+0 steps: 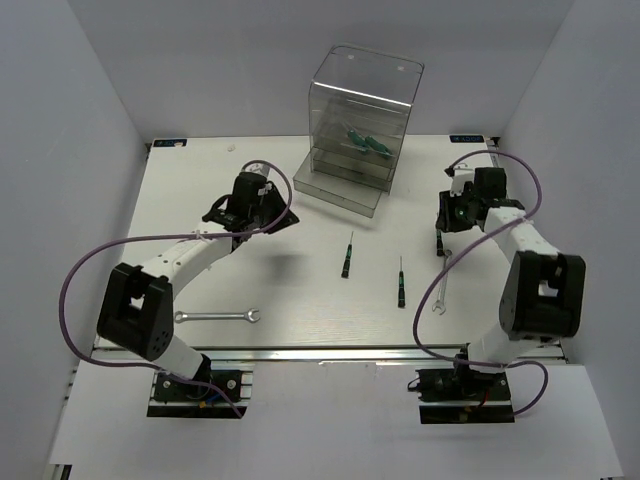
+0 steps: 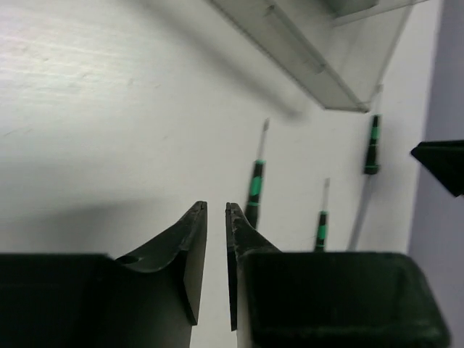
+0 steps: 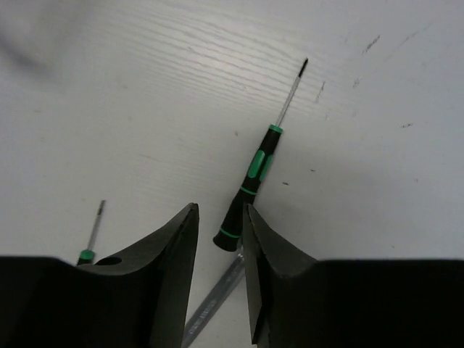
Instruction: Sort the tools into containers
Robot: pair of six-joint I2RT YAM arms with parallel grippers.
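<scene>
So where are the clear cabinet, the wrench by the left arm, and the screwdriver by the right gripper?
clear cabinet [image 1: 370, 75]: overhead view, its top panel.
wrench [image 1: 217, 317]: overhead view, middle of its shaft.
screwdriver [image 3: 255, 168]: right wrist view, its green handle.

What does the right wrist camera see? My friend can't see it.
A green-and-black screwdriver lies on the white table, its handle end just ahead of the slightly parted black fingers of the right gripper. A silver wrench shows between them.
</scene>
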